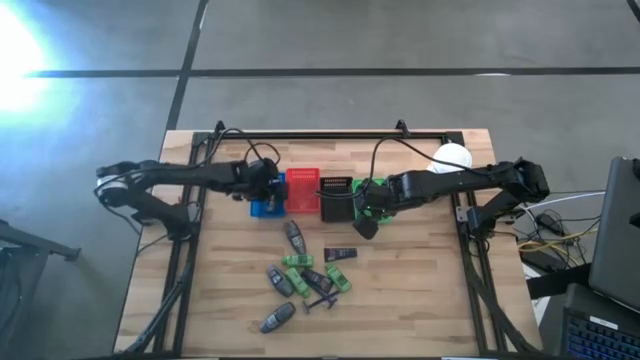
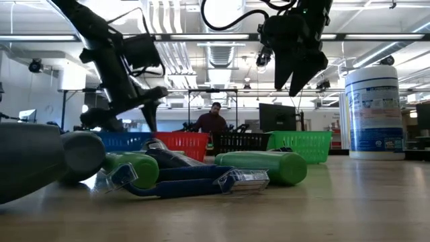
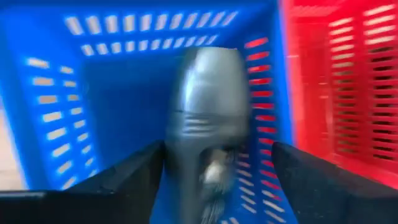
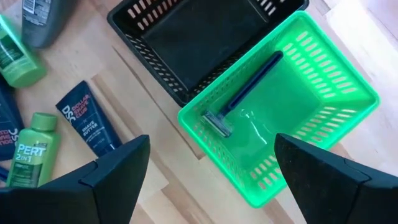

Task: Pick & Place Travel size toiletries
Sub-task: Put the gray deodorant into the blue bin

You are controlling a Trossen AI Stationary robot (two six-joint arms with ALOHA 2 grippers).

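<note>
- Left gripper [image 3: 217,180]: positioned over the blue slotted plastic basket [image 1: 266,206] at the rear of the wooden slatted table [image 1: 420,300]. Its fingers are spread, and a grey oblong plastic tube [image 3: 208,118] sits between them above the basket's interior. Contact between fingers and tube cannot be confirmed; the wrist view is blurred.
- Right gripper [image 4: 211,168]: hovering above the near edge of the green slotted plastic basket [image 4: 292,118], fingers spread wide, carrying nothing.
- Basket row along the rear of the table, left to right in the high view: blue, red slotted plastic basket [image 1: 303,188], black slotted plastic basket [image 1: 336,197], green.
- Green basket contents: one razor with a thin dark blue handle [image 4: 245,93], lying diagonally on the basket floor.
- Black basket: interior shows no items in the right wrist view.
- Remaining travel toiletries [image 1: 305,275]: lying loose in a cluster at the middle of the table, in front of the baskets. These include grey tubes, green PERT bottles [image 4: 30,158], and a dark navy packet [image 4: 87,124].
- White round container with blue label [image 2: 373,111]: standing at the rear right corner of the table.
- Background, low view: a person [image 2: 211,121] is visible in the room beyond the baskets.
</note>
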